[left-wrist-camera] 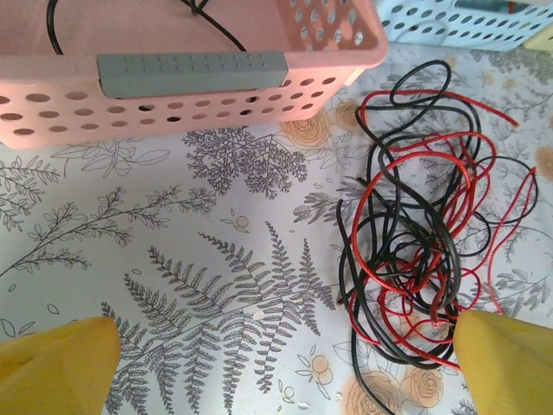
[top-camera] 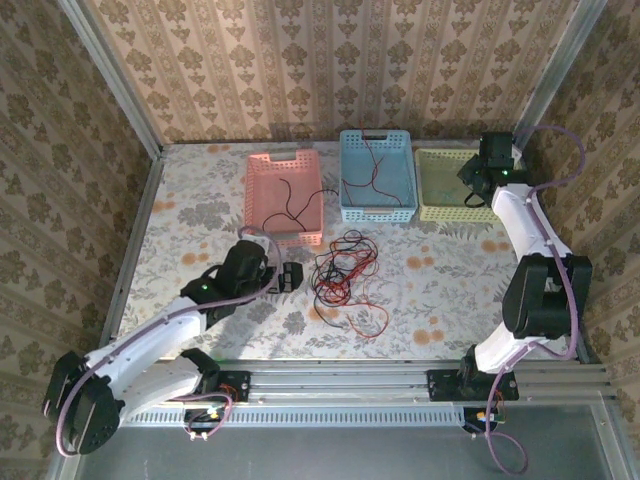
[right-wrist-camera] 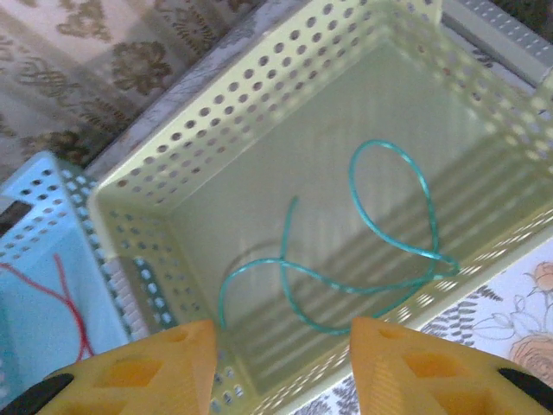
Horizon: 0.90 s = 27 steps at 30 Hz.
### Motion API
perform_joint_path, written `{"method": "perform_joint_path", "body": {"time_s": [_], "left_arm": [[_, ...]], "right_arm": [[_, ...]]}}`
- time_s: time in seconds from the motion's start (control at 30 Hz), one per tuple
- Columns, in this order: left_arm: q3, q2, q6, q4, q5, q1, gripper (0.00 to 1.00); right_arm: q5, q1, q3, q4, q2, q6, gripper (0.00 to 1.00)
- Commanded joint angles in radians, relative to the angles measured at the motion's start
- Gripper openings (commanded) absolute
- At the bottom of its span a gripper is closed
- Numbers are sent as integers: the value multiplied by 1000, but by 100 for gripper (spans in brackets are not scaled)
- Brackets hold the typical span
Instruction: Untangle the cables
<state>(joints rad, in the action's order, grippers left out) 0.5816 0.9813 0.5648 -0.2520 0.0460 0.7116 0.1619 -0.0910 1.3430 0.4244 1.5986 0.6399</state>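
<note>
A fern-printed tablecloth (top-camera: 430, 290) is carrying 3 perforated plastic bins at 12 o'clock: pink basket (top-camera: 262, 170), blue basket (top-camera: 380, 212), yellow basket (top-camera: 440, 212). Thin red and black cables (top-camera: 340, 275) are lying tangled at centre, at 3 o'clock from the wide-spread left gripper (left-wrist-camera: 276, 346). The right gripper (right-wrist-camera: 283, 346) is hovering over the yellow basket's looped green wire (right-wrist-camera: 346, 282), fingers parted and empty.

Red and black cables (top-camera: 341, 276), tangled loose heap on the floral table (top-camera: 450, 300)

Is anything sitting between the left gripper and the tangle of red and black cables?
Nothing visible. The open left gripper sits beside the cable tangle, one finger at its edge; the pink basket stands farther back.
</note>
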Motion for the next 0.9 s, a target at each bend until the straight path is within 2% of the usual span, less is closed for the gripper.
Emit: {"method": "perform_joint_path", "body": {"time_s": [0.0, 0.07, 0.2, 0.3, 0.4, 0.47, 0.53, 0.6, 0.73, 0.87], "left_arm": [[49, 42, 9, 29, -27, -4, 100], [60, 76, 8, 42, -45, -3, 100], [104, 126, -14, 22, -105, -2, 98], [127, 115, -39, -24, -122, 0, 98], [142, 82, -59, -62, -129, 0, 98], [141, 54, -62, -60, -144, 0, 99], [131, 16, -43, -40, -159, 0, 100], [103, -21, 17, 3, -161, -2, 100], [48, -88, 136, 128, -105, -6, 100], [56, -123, 82, 153, -14, -6, 99]], "right_arm": [[-54, 53, -79, -29, -162, 6, 46], [-59, 128, -166, -45, -269, -9, 46], [-33, 356, -351, -52, -436, -72, 49], [-36, 492, -466, -16, -497, -68, 56], [-99, 568, -543, 38, -512, -67, 57], [-142, 596, -585, 51, -519, -78, 55], [-161, 600, -617, 66, -538, -77, 41], [-70, 602, -649, 81, -583, -12, 34], [-6, 604, -688, 79, -688, 10, 36], [42, 610, -688, 100, -719, -37, 34]]}}
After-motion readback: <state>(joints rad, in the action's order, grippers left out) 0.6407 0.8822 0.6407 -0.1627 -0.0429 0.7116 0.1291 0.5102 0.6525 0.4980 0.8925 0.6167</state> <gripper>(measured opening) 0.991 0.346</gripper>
